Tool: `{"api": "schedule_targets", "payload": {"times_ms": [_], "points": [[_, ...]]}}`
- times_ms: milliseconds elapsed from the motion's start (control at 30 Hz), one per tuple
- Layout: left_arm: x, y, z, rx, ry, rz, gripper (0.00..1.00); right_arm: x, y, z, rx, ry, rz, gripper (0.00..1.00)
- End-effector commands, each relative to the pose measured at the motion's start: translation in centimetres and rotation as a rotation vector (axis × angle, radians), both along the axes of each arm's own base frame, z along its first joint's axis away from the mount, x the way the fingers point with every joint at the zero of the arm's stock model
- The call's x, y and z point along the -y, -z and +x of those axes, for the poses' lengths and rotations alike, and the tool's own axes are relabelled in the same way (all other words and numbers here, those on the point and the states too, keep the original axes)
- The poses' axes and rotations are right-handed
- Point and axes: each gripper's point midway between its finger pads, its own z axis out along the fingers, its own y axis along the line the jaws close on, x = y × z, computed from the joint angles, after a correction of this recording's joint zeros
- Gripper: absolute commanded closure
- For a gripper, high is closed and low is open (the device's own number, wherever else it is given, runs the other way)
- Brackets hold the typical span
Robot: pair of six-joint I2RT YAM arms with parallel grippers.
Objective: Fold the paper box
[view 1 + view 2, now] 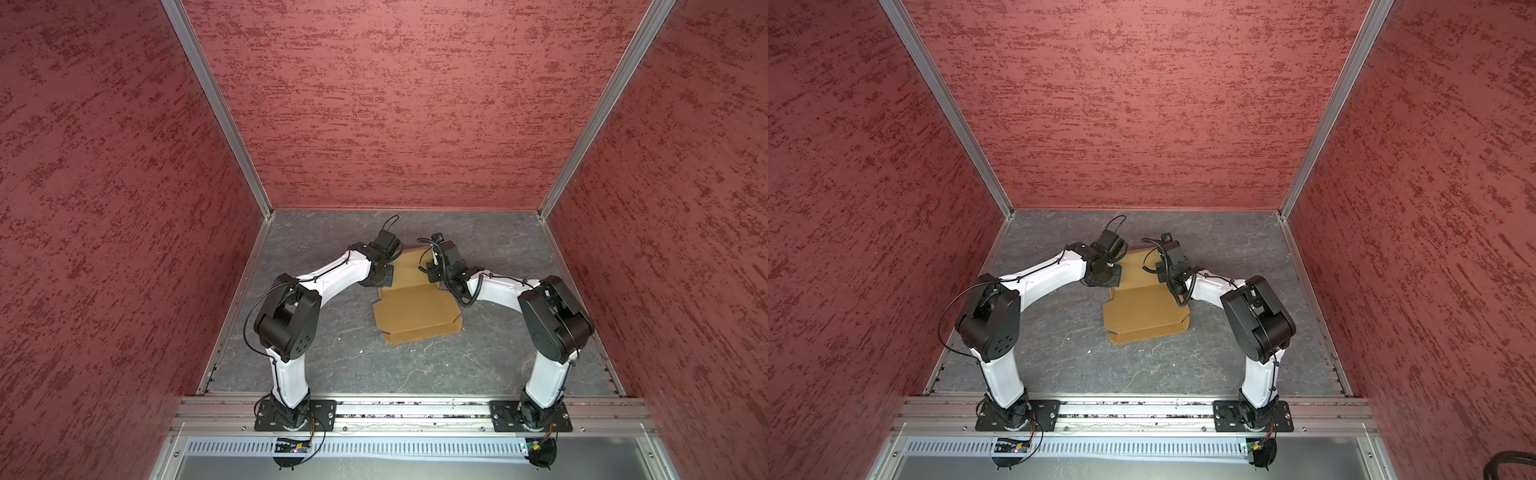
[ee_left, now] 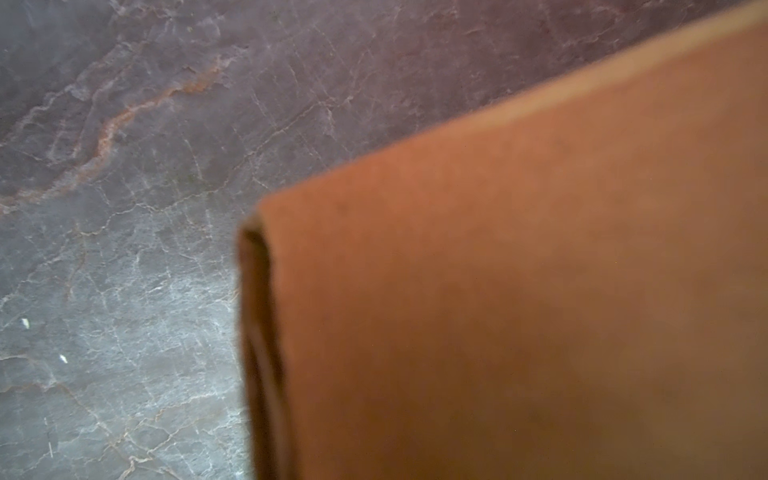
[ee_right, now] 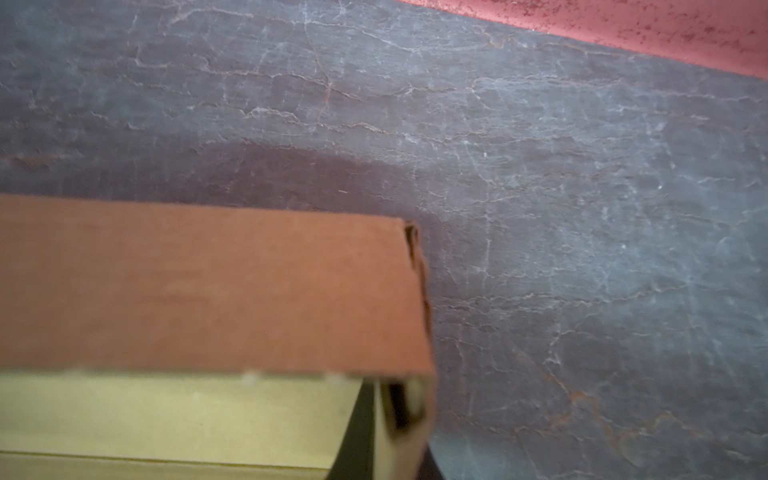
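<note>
Both top views show one paper box (image 1: 417, 313) (image 1: 1144, 318), plain brown cardboard, lying on the grey stone-patterned table (image 1: 332, 365) a little behind the middle, between my two arms. Its near half lies flat, with a narrow flap along the near edge. Its far part, past a crease, sits between my two grippers and looks raised off the table, though I cannot tell how steeply.

My left gripper (image 1: 384, 276) (image 1: 1111, 277) is down at the box's left far edge, its jaws closed. My left wrist camera sees only a blurred brown panel (image 2: 519, 291) filling much of its picture, with a dark folded edge at one corner. My fingers do not show there, so I cannot tell whether cardboard is pinched between them.

My right gripper (image 1: 430, 270) (image 1: 1158, 270) is at the right far edge, jaws also closed. The right wrist camera shows a brown panel (image 3: 208, 286) with a paler face under it. The dark tips of my fingers show at the bottom, one on each side of the box's corner wall, but whether I have hold of it I cannot tell.

By my count that is one box, two arms and two grippers. Two small white specks (image 2: 25, 323) lie on the table, and red textured walls (image 1: 415, 104) close in three sides.
</note>
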Motion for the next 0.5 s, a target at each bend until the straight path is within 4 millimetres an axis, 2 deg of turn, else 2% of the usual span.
{"api": "schedule_targets", "payload": {"times_ms": [0, 167, 467], "points": [[2.2, -2.4, 0.5, 0.058, 0.05, -0.097, 0.95, -1.2, 2.6, -1.4, -0.088, -0.065, -0.021, 0.97], [2.6, -2.5, 0.4, 0.055, 0.053, -0.106, 0.95, -0.6, 2.5, -1.2, -0.086, -0.054, -0.062, 1.0], [2.9, -2.6, 0.5, 0.055, 0.056, -0.107, 0.95, 0.3, 2.6, -0.9, -0.061, -0.035, -0.126, 1.0]]}}
